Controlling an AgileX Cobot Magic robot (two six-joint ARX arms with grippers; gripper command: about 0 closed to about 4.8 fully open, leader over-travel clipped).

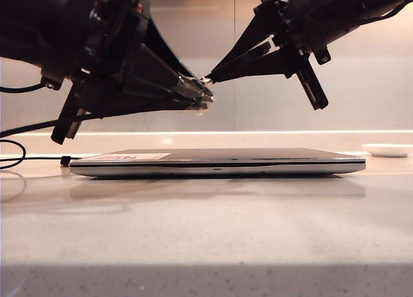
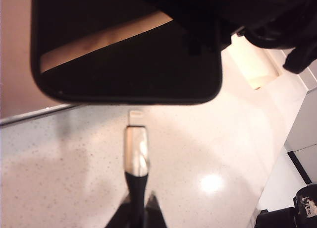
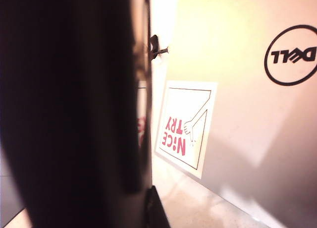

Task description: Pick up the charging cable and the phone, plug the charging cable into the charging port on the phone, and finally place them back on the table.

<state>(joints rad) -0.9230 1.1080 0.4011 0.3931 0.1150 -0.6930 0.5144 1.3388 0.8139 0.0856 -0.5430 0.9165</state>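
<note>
Overall, in the exterior view you have one charging cable (image 1: 195, 92) and one phone (image 1: 226, 70), both held up above the middle of the frame over a single closed laptop (image 1: 219, 163) that lies on the counter (image 1: 206, 232). Your left pincer (image 1: 193, 95) is clamped on the cable's plug, and the black cord trails off to the left edge. Your right pincer (image 1: 253, 58) is clamped on the phone, which shows edge-on. One small white dish (image 1: 387, 150) sits at far right.

Next, in the left wrist view the silvery plug (image 2: 136, 151) points up from the pincer tips (image 2: 137, 208) at the bottom centre, its pale tip just beside the phone's (image 2: 129, 64) lower edge; you cannot tell whether it has entered. The plug is small, stiff and smooth, so hold it by the black collar. The cord is limp and gives no guidance.

Lastly, in the right wrist view the phone (image 3: 74, 109) fills the left half as a dark slab. It is thin, rigid, slick and probably fragile, so grip it across its flat faces. Right of it lies the laptop lid with one sticker (image 3: 185, 126).
</note>
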